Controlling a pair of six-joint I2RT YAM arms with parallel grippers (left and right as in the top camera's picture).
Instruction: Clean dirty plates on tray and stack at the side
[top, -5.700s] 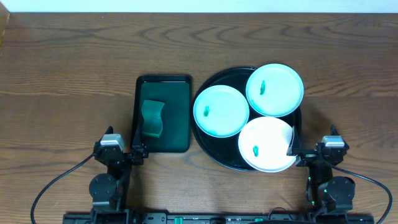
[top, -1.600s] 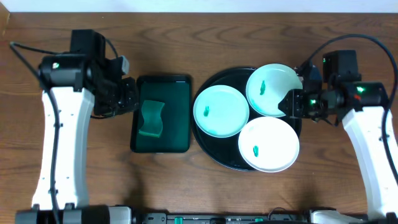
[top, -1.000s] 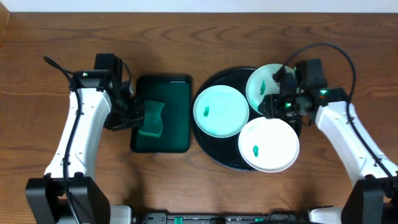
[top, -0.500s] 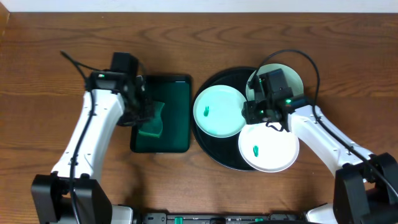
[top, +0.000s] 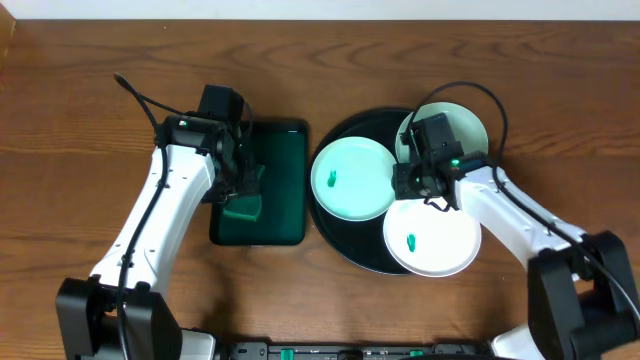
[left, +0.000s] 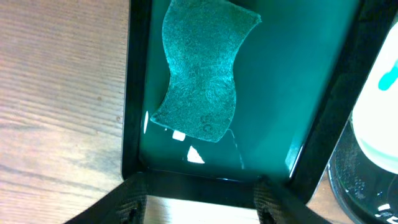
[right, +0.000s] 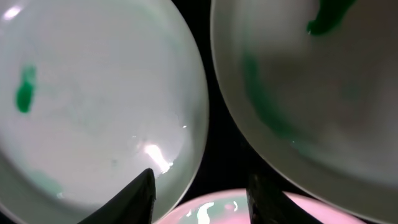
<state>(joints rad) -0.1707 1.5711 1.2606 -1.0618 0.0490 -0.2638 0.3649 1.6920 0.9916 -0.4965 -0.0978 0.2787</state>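
While the round plates (top: 355, 178) lie faces up on the tray (top: 345, 248), left hand (left: 202, 186) and right hand (right: 199, 186) stand parted, empty.

1. Round black tray (top: 338, 243), raised rim, lies flat under three plates.
2. Mint plate (top: 350, 180) at 9 o'clock, one green smear.
3. Second plate (top: 468, 135) at 1 o'clock, smeared green.
4. Third plate (top: 440, 240) at 5 o'clock, whiter, one smear.

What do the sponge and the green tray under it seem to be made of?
Sponge: probably fibrous scouring material, matte; its surface looks rough and fuzzy. Green tray: likely hard plastic, glossy; its floor shows sharp bright reflections.
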